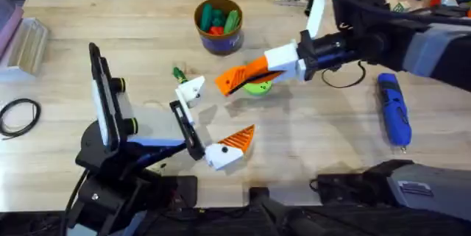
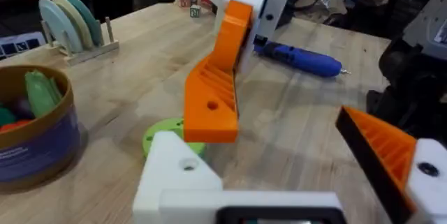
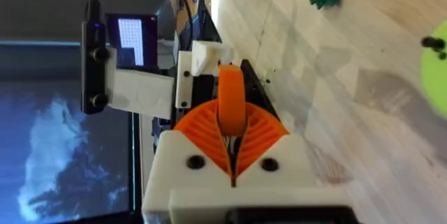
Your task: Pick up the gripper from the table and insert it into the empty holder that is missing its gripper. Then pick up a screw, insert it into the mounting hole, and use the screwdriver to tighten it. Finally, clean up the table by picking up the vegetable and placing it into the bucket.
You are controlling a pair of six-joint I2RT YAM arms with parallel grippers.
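At frame center, the right claw [image 1: 237, 80] is clamped on the orange gripper [image 1: 234, 79], held above the green disc [image 1: 259, 87]. The left claw [image 1: 212, 122] gapes wide just below it, its bare white holder [image 1: 190, 89] nearest the gripper. The screwdriver [image 1: 393, 109] lies at right; the bucket [image 1: 218, 25] stands upper center on the tabletop [image 1: 132, 37].

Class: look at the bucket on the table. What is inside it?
Inside the bucket lie green toy vegetables and something red-orange. Its lower contents are hidden by the wall and the items above.
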